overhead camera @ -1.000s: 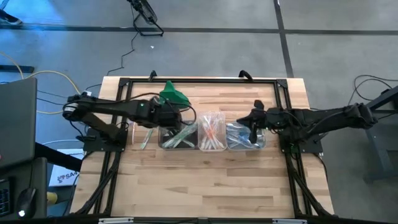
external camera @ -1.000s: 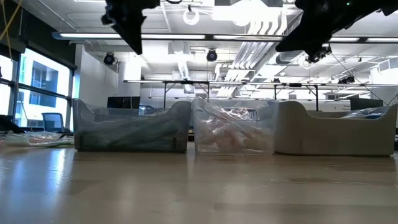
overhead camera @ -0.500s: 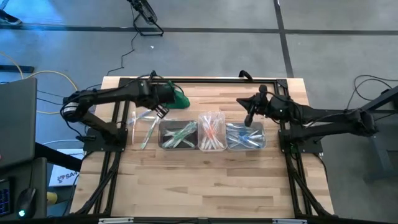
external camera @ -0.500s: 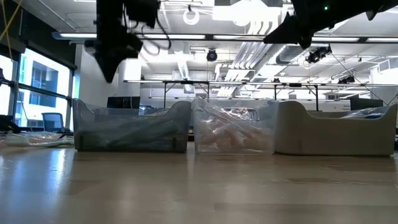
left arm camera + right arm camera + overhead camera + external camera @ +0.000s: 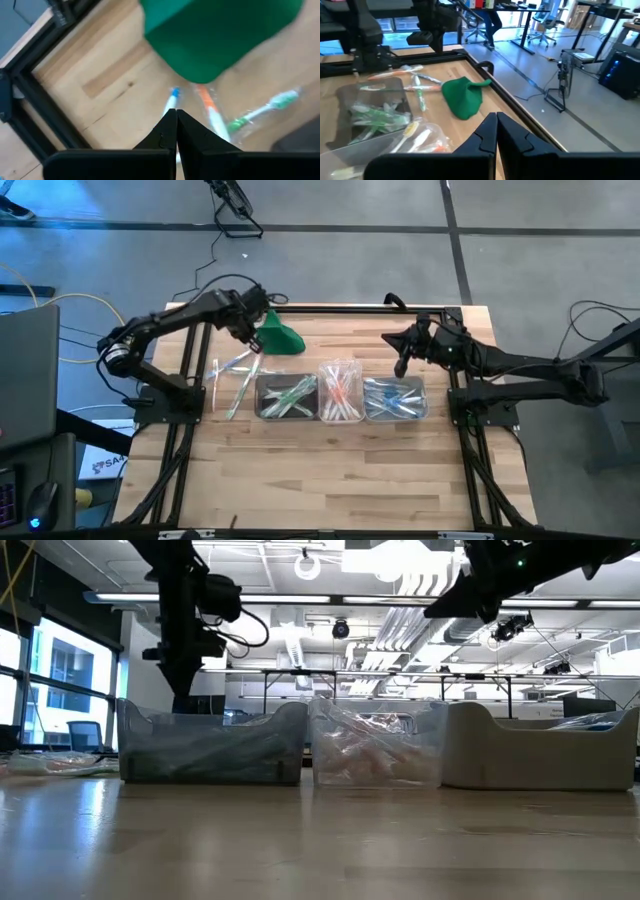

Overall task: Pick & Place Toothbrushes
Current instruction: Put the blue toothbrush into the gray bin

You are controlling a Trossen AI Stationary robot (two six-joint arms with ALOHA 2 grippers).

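The left gripper [image 5: 256, 337] hangs above the far left part of the table [image 5: 330, 470], its two fingers pressed together with nothing between them, just beside the green cloth lump [image 5: 279, 336] that lies near the table's far edge. Below it, a few loose toothbrushes [image 5: 234, 377] lie scattered on the bare wood to the left of the three tubs; the left wrist view shows three of them past the closed fingertips, one with a blue part [image 5: 171, 100], one with an orange part [image 5: 209, 107] and one with a green part [image 5: 262, 111], partly under the edge of the green lump [image 5: 220, 35]. The rest of the toothbrushes are sorted in the tubs, which stand in a row touching one another at the middle of the table: green ones in the left tub [image 5: 288, 397], orange-pink ones in the middle tub [image 5: 341, 391], and blue ones in the right tub [image 5: 395, 399]. The right gripper [image 5: 402, 364] hovers over the far side of the table just beyond the right tub, its fingers also closed and empty. In the low view the tubs stand side by side on the wood, with the right arm high above them and the left gripper reaching down to about the left tub's rim.
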